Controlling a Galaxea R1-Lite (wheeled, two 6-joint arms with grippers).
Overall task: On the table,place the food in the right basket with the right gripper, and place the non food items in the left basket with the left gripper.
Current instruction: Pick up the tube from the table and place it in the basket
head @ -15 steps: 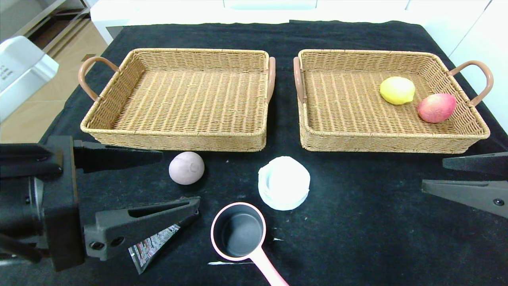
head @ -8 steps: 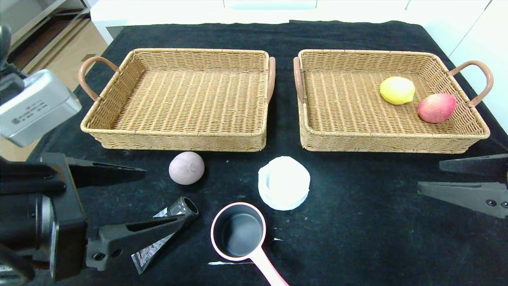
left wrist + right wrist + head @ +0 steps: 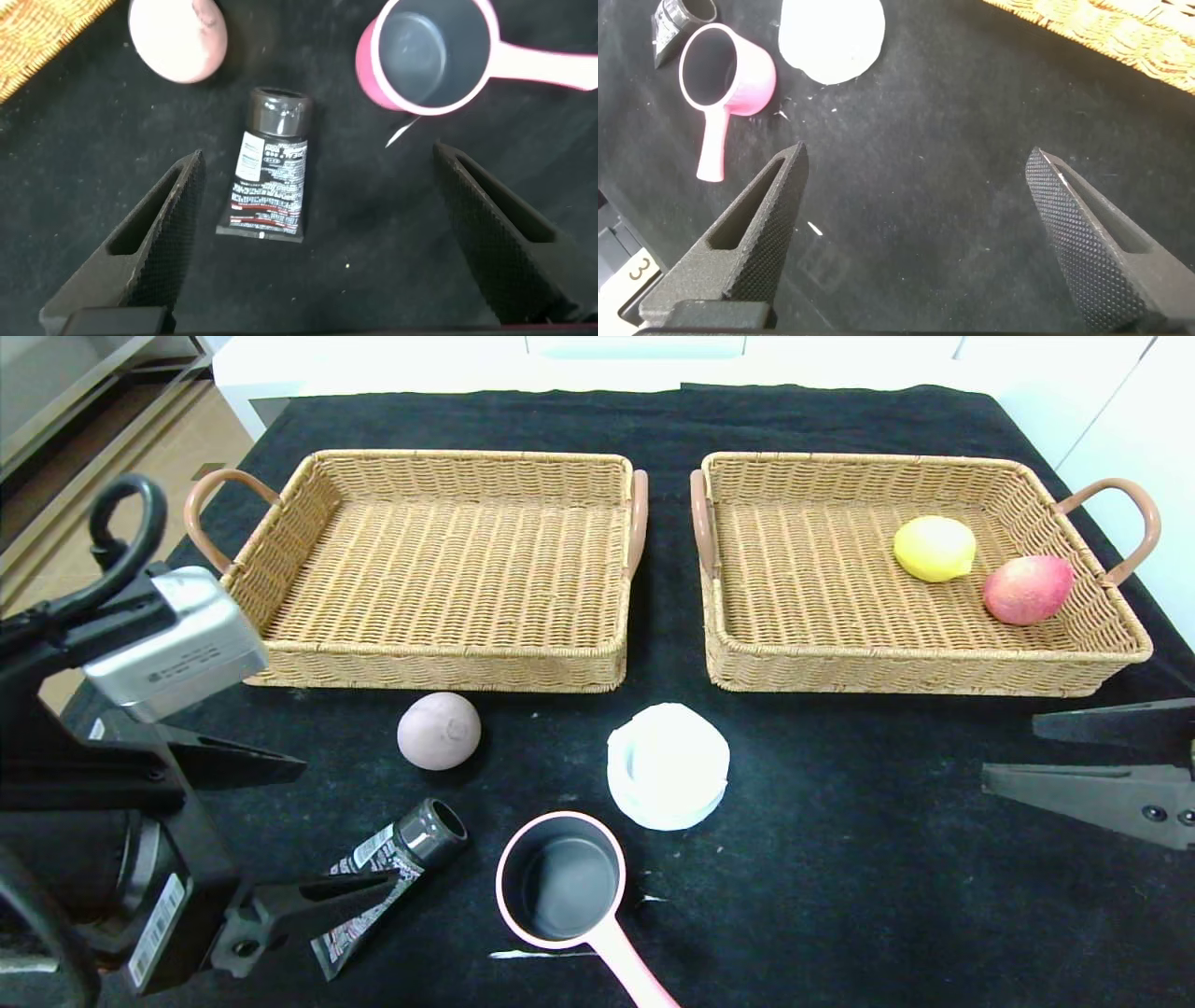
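My left gripper point(image 3: 347, 824) is open and empty at the near left, well above the table point(image 3: 840, 859). Its lower finger crosses in front of the middle of the black squeeze tube point(image 3: 387, 868). In the left wrist view the tube point(image 3: 266, 163) lies just ahead of the open gripper point(image 3: 316, 154), near one finger. The mauve-grey ball point(image 3: 439, 730), the white lid point(image 3: 667, 763) and the pink pan point(image 3: 560, 882) rest in front of the baskets. The lemon point(image 3: 934, 548) and the peach point(image 3: 1027, 589) lie in the right basket point(image 3: 915, 672). My right gripper point(image 3: 1010, 751) is open and empty at the right edge.
The left basket point(image 3: 420, 665) holds nothing. The two baskets stand side by side with a narrow gap between their handles. The right wrist view shows the pan point(image 3: 724, 75), the lid point(image 3: 831, 35) and bare cloth under the open gripper point(image 3: 917, 151).
My left gripper has drawn back toward the near left and tilted, uncovering the tube and its grey cap. The right gripper has barely shifted. No object has moved.
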